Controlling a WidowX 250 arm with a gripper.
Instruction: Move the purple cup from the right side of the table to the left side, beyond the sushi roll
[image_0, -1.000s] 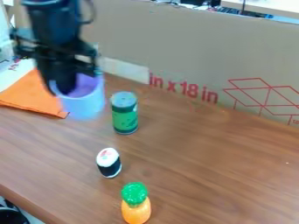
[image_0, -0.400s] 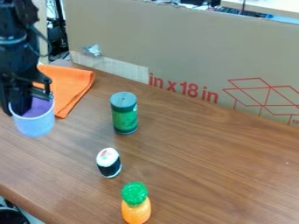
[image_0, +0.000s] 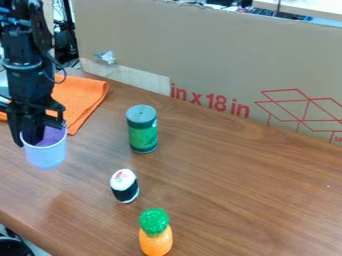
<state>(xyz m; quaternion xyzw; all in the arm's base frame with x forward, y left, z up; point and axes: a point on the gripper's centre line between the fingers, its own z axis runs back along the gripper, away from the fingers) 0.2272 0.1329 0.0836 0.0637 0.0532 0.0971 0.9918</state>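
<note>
The black gripper (image_0: 29, 140) is at the left of the view, its fingers clamped on the wall of a translucent bluish-purple cup (image_0: 47, 156) near the rim. The cup is roughly upright, its mouth facing up; whether its base touches the table (image_0: 227, 200) cannot be told. Just behind it lies an orange cloth (image_0: 81, 100), partly hidden by the arm. To the right of the cup, well apart from it, a green can with a dark grey-green lid (image_0: 142, 130) stands upright. Nearer the camera is a toy sushi roll (image_0: 124, 186), white on top with a black band, and beyond that, toward the bottom edge, an orange toy pineapple with a green top (image_0: 155, 234). These three stand apart from one another. A large cardboard panel (image_0: 200, 55) walls off the table's far side.
</note>
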